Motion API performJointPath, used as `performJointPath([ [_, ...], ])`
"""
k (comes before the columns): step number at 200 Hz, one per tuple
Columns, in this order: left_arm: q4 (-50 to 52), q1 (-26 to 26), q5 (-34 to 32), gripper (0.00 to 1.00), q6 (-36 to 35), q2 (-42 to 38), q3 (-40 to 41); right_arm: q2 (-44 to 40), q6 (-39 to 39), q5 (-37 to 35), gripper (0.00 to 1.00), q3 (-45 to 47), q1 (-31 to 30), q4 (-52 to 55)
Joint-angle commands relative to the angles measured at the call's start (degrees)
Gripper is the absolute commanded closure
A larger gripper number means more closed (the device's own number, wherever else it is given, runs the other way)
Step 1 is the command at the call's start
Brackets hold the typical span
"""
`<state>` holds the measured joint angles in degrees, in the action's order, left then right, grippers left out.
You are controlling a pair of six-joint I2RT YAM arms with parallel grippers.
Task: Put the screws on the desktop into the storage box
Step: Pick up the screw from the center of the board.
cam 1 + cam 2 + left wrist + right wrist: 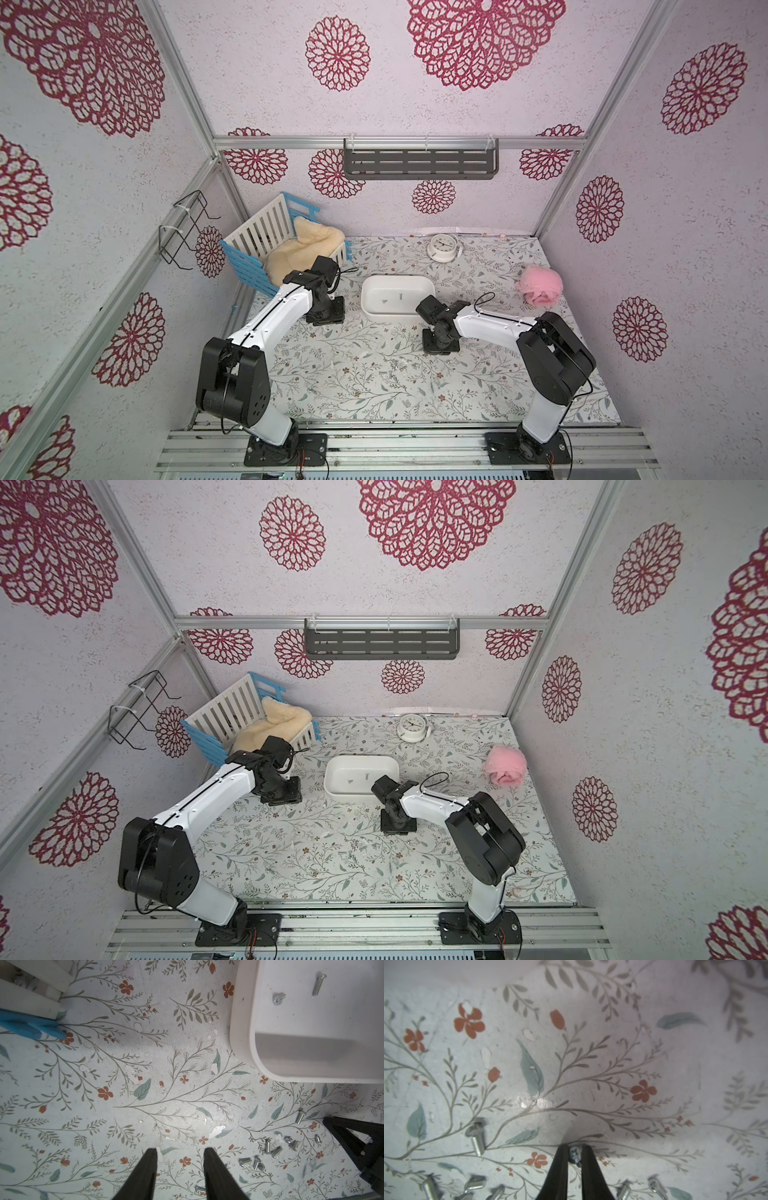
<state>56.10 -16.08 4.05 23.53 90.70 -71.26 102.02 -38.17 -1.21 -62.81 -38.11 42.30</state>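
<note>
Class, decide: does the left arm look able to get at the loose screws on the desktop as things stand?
Probably yes: the left end effector stands open over bare desktop, and the screws lie just beside it with nothing between.

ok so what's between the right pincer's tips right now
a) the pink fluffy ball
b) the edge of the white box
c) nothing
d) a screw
d: in the right wrist view the right pincer grips a single small screw by its head, its fingers tight on either side, while loose screws lie nearby.
</note>
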Motion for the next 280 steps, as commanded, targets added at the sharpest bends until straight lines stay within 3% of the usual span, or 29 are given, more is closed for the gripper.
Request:
performJointPath([
  [1,-1.43,0.62,0.40,0.58,-0.88,0.14,0.25,-1.43,-0.15,-0.06,0.93,-0.99,0.23,0.45],
  [74,-2.07,0.69,0.43,0.58,-0.90,0.76,0.42,-7.01,-0.72,-2.08,0.95,-6.43,-1.18,8.56],
  [154,-4.17,1.72,1.76,0.58,-0.96,1.55,1.74,-4.47,1.41,-4.76,0.95,-24.59,-1.44,16.97],
  [233,-5.43,2.10,4.57,0.58,-0.72,1.24,2.60,14.62,3.73,-3.34,0.95,-46.61,-0.83,17.15],
  [280,-5.74,3.08,5.35,0.58,-0.51,0.20,2.88,34.64,5.23,-1.23,0.95,-74.25,0.34,25.53],
])
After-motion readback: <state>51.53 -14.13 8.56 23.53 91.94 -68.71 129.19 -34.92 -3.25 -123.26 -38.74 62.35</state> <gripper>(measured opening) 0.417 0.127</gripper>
